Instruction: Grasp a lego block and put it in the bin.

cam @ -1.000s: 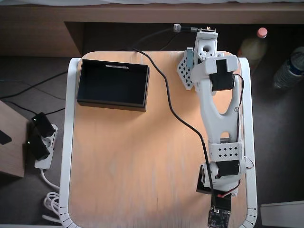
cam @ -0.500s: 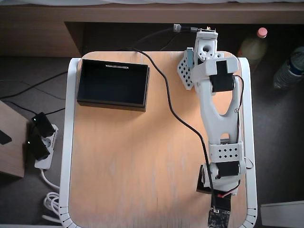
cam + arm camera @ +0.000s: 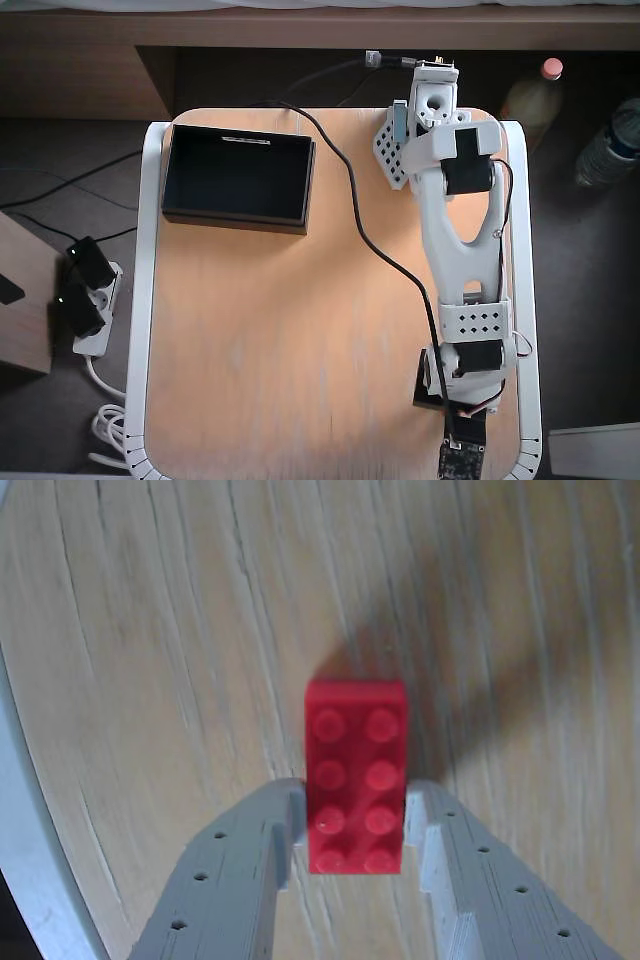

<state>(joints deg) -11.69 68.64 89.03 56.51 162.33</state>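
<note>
Nothing shifted visibly since half second earlier. Wrist view: gripper (image 3: 355, 825) clamped red brick (image 3: 356, 773) between both fingers, studs up, over wooden table (image 3: 150, 680). Overhead view: arm (image 3: 462, 250) stretched along right side; black bin (image 3: 238, 179) at far left corner; brick hidden under arm.

Glossy plastic lego block (image 3: 356, 776), seemingly wooden table (image 3: 180, 640)
</note>
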